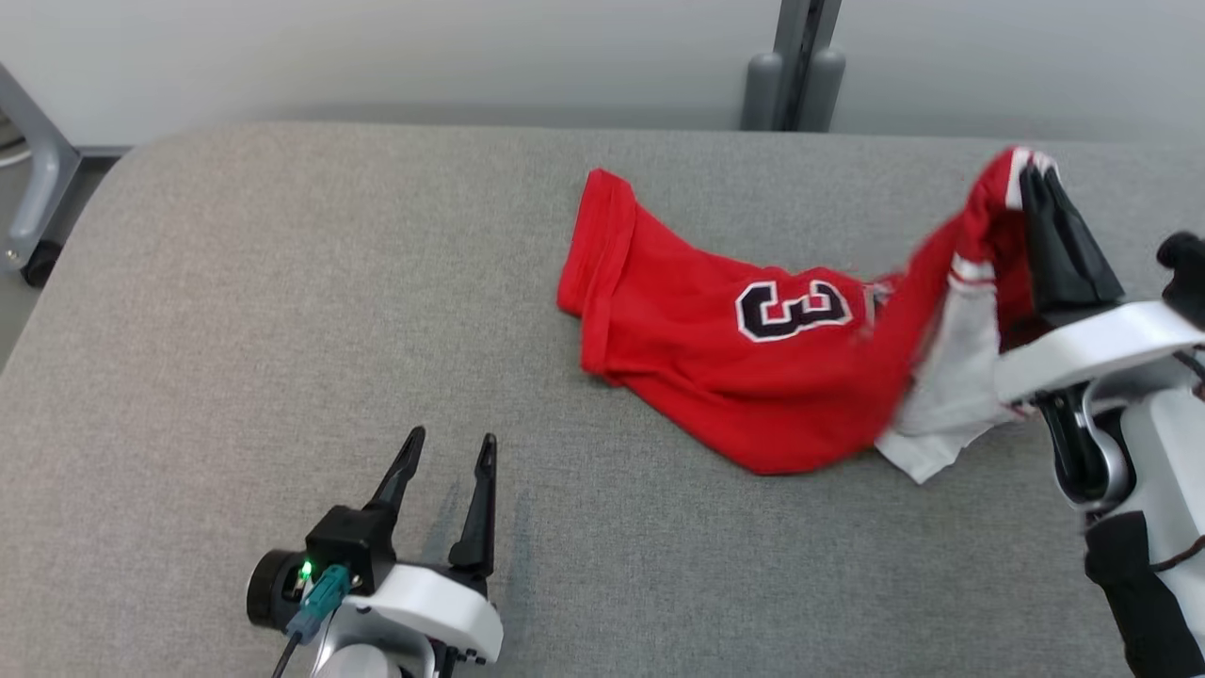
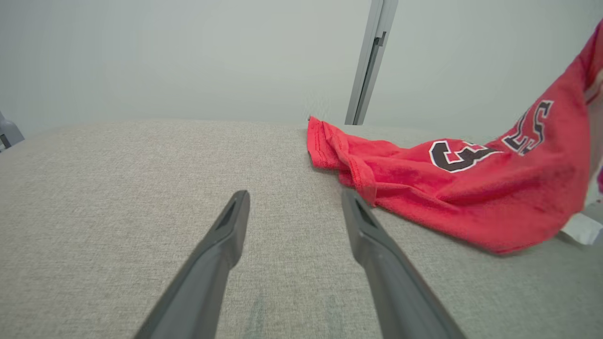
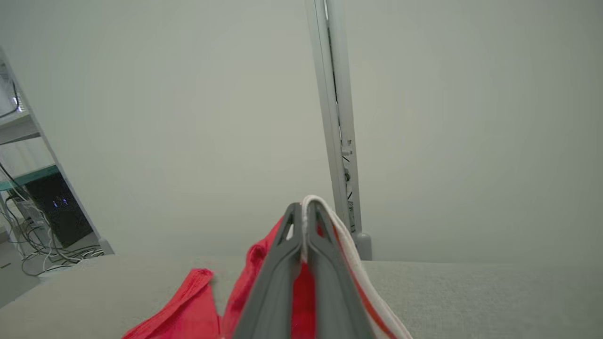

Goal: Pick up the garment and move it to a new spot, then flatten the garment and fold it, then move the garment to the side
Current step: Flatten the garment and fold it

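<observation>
Nearest, the left end effector (image 1: 454, 435) hovers over the grey tabletop (image 1: 235, 311), fingers apart and empty. Farther right, the red garment (image 1: 734, 367) half-lies on that surface, one white-trimmed edge raised and clamped in the right end effector (image 1: 1036, 179). This looks like the pick-and-move step; next it gets let go onto the table. Which edge is gripped is unclear.

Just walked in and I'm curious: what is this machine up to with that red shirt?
The robot's right fingers are shut on one edge of the red jersey, holding that end up off the grey table while the rest lies crumpled on it. Its left fingers are open and empty, near the table's front, apart from the jersey.
</observation>
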Motion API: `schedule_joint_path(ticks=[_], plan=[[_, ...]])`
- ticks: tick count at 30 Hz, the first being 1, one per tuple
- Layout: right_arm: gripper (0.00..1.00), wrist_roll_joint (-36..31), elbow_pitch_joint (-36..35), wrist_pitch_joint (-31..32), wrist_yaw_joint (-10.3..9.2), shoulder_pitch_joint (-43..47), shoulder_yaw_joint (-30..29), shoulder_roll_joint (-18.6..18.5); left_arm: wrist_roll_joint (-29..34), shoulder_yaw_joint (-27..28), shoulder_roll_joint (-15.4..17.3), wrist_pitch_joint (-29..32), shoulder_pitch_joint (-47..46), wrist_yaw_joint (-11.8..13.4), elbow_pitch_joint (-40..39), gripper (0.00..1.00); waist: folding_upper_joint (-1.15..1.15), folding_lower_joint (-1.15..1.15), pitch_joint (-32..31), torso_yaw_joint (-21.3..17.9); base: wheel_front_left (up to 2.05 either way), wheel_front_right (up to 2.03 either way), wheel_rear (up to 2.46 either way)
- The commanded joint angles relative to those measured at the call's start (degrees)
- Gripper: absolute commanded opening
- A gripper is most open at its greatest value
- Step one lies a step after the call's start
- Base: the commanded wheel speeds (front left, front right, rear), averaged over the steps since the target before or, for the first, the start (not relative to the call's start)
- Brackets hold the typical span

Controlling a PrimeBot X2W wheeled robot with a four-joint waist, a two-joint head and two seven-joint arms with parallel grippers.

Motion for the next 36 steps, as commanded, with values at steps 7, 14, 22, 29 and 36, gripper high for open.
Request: schedule_joint_path(ticks=[7, 14, 22, 29, 36], plan=[[1.0, -3.73, 16.36, -0.89, 0.0, -1.83, -3.25, -1.05, 0.5, -1.01, 0.22, 0.02, -3.14, -0.43, 0.6, 1.0, 0.0, 0.0, 3.82, 0.5, 0.0, 0.0, 0.0], [1.0, -5.66, 18.06, -1.07, 0.0, 0.59, -8.3, 0.37, 0.81, -0.82, 0.23, 0.02, -2.87, -0.34, 0.97, 1.0, 0.0, 0.0, 2.8, -1.09, 0.0, 0.0, 0.0], [1.0, -5.15, 11.33, -1.05, 0.0, 9.34, -8.72, 3.05, 1.02, -0.85, 0.23, 0.02, -1.63, -0.85, 0.91, 1.0, 0.0, 0.0, 1.69, -2.71, 0.0, 0.0, 0.0], [1.0, -3.71, 8.14, -1.04, 0.0, 14.08, -3.85, 5.27, 0.42, -1.56, 0.23, 0.02, -1.25, -0.76, 1.07, 1.0, 0.0, 0.0, 1.59, -3.23, 0.0, 0.0, 0.0], [1.0, -4.65, 11.13, -1.05, 0.0, 12.64, -0.69, 5.88, 0.05, -1.72, 0.22, 0.02, -1.98, -0.7, 0.89, 1.0, 0.0, 0.0, 3.37, -1.67, 0.0, 0.0, 0.0]])
